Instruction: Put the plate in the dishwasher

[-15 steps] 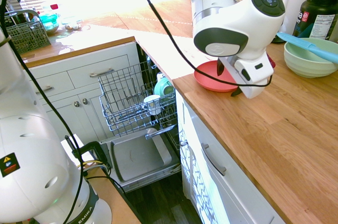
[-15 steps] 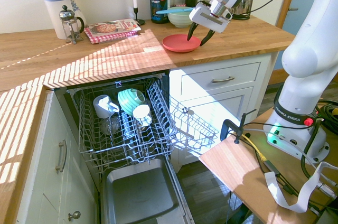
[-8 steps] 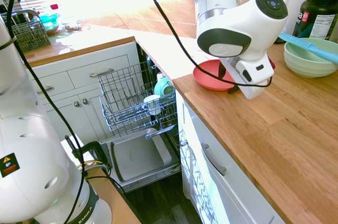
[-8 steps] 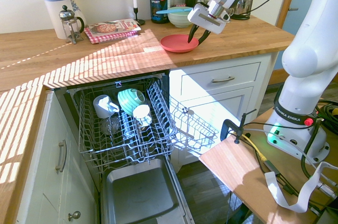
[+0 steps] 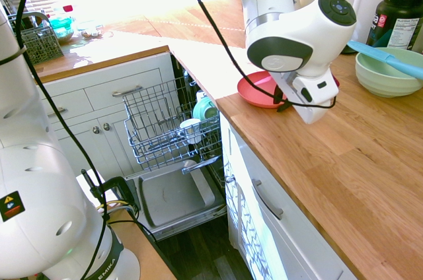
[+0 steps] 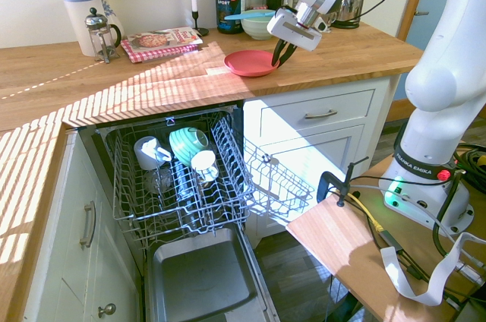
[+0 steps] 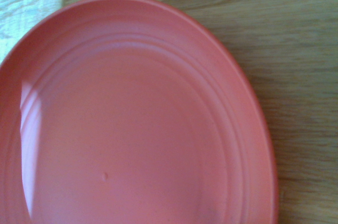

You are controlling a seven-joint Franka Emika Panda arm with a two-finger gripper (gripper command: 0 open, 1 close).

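Second exterior view: nearest, the arm's base (image 6: 425,166) reads "FRANKA EMIKA". The dishwasher (image 6: 194,208) stands open under the counter (image 6: 114,86), its rack (image 6: 182,178) pulled out with cups in it. Beyond, on the counter, the claw (image 6: 279,53) has its fingers drawn close together at the right rim of the plate (image 6: 250,63), apparently pinching it. The plate is coral-red, round, low-rimmed, with faint rings inside, its gripped edge slightly raised. Farthest, a dark tub (image 6: 229,3) reads "vega".
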